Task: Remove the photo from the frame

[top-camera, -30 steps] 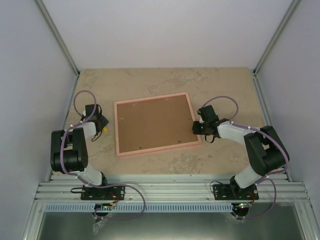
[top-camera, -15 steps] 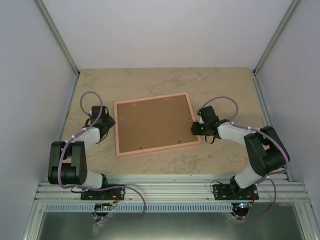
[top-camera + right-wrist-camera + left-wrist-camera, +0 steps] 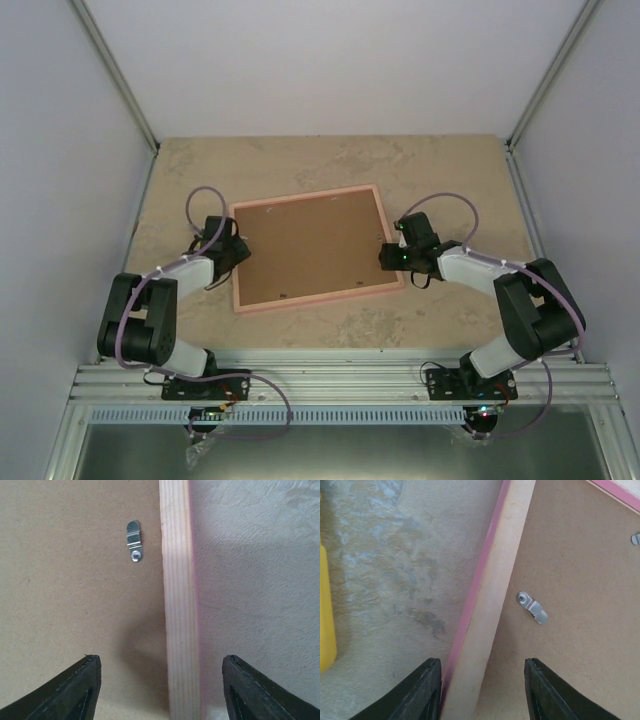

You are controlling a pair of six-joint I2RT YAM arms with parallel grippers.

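The frame (image 3: 312,250) lies flat, back side up, in the middle of the bench (image 3: 440,170), turned slightly so that its far edge runs a little farther away towards the right. Its thin pink outer edge surrounds a pale wooden rail, and inside that the brown backing board (image 3: 300,255) fills the opening. The photo does not show from this side.

Small metal clips sit on the board. One clip (image 3: 532,606) lies just inside the left rail (image 3: 495,605), and another (image 3: 134,541) just inside the right rail (image 3: 180,605). A third clip shows partly at the right edge of the left wrist view.

The left claw (image 3: 232,252) is over the frame's left side, about halfway along it. Its jaws stand apart and straddle the rail: one finger (image 3: 422,692) is over the bench just outside the pink edge, the other over the backing board.

The right claw (image 3: 390,256) is over the frame's right side with its jaws wide apart. They straddle that rail in the same way, one finger (image 3: 75,692) over the board and the other over the bare bench. Neither claw holds anything, and whether the fingertips touch the frame or the bench cannot be told.

Both arms reach in from their bases at the near edge, and the frame lies between them.
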